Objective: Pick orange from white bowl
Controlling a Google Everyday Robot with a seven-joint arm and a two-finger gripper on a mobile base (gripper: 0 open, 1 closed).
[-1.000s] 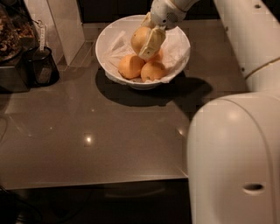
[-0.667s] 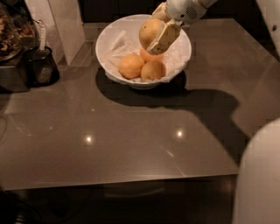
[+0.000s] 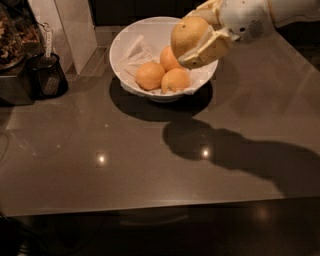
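Across most of the frame, a wide, shiny grey-brown table top (image 3: 150, 170). In the upper right corner, a fat white robot arm (image 3: 295, 12). At upper middle, on the table, a wide round white bowl with a crinkly white liner (image 3: 125, 45). Over the bowl's right rim, a cream two-finger gripper (image 3: 190, 42), clamped tight on the big, pale yellow-orange round orange (image 3: 186, 32), up clear of the bowl. Inside the bowl, 3 smaller, deeper-orange round fruits (image 3: 150, 75). At far left, a small dark cup (image 3: 47, 77).
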